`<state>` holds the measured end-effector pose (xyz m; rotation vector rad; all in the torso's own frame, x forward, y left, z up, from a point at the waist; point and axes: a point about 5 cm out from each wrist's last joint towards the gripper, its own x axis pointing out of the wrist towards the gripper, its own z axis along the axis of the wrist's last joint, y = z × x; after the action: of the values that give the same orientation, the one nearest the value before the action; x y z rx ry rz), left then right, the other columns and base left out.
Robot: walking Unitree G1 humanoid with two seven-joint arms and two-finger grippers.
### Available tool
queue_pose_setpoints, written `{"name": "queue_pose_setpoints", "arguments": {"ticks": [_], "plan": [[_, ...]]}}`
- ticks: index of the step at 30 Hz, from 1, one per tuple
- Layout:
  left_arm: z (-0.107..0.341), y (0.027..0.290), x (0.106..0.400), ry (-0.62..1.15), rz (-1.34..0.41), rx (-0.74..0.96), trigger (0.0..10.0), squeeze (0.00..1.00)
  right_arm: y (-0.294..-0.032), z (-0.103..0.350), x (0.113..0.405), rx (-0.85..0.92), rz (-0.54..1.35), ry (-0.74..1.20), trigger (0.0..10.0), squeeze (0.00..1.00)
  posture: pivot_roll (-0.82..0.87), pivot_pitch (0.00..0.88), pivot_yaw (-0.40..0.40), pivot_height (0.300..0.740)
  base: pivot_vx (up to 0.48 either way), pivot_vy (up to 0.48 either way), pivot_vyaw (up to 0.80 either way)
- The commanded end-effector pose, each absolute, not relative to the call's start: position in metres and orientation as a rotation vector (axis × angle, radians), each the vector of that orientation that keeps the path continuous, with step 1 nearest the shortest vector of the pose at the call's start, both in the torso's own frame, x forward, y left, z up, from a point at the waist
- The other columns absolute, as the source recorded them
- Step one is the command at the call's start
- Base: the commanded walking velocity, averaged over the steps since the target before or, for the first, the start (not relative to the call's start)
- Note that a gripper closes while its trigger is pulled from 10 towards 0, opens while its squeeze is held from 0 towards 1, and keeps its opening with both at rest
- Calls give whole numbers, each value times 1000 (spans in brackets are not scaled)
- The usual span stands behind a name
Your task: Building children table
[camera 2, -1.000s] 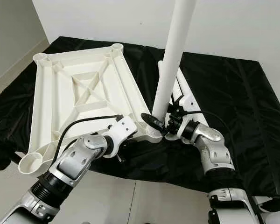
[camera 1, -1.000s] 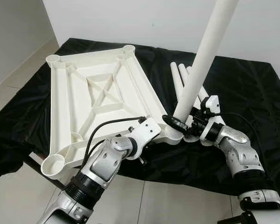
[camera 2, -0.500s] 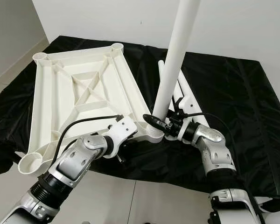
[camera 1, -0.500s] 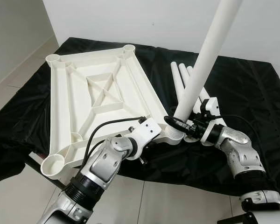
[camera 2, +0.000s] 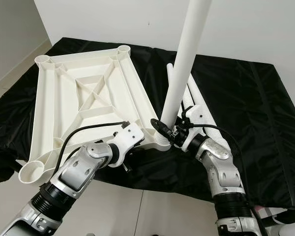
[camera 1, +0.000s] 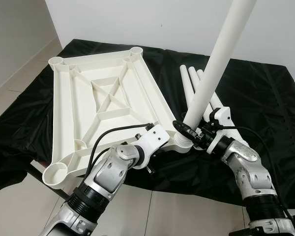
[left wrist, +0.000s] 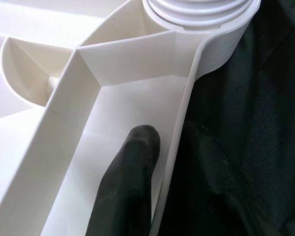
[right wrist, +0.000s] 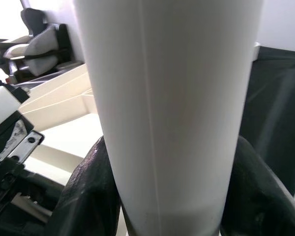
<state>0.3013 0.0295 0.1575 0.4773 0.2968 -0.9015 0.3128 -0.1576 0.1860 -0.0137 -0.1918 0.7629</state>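
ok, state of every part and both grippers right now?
tabletop: upside down on the black cloth, ribs up.
standing leg: upright, slightly tilted, base in the near corner socket.
spare legs: lying loose on the cloth.
left gripper: clamped on the tabletop's rim.
right gripper: shut on the standing leg's base.

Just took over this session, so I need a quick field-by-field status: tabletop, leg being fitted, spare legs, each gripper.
tabletop: white tabletop lies upside down on the black cloth, ribs up
leg in work: white leg stands tilted in the near corner socket, threads showing
spare legs: loose legs lie on the cloth behind it
left gripper: clamps the tabletop's rim beside that socket
right gripper: fingers closed around the leg's lower end
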Motion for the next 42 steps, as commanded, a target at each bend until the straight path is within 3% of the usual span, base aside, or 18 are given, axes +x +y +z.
{"name": "queue_pose_setpoints", "arguments": {"ticks": [1,29,42], "plan": [[132,31,296,402,-903,474,10000,0,-146,193,309,16,788,-230,10000,0,-117,128,12,740,0,0,0],[134,31,296,404,-894,466,10000,0,-109,188,296,55,316,-254,10000,0,-105,142,14,740,0,0,0],[136,32,299,397,-888,468,10000,0,-90,180,295,91,188,-209,10000,0,-102,136,12,740,0,0,0]]}}
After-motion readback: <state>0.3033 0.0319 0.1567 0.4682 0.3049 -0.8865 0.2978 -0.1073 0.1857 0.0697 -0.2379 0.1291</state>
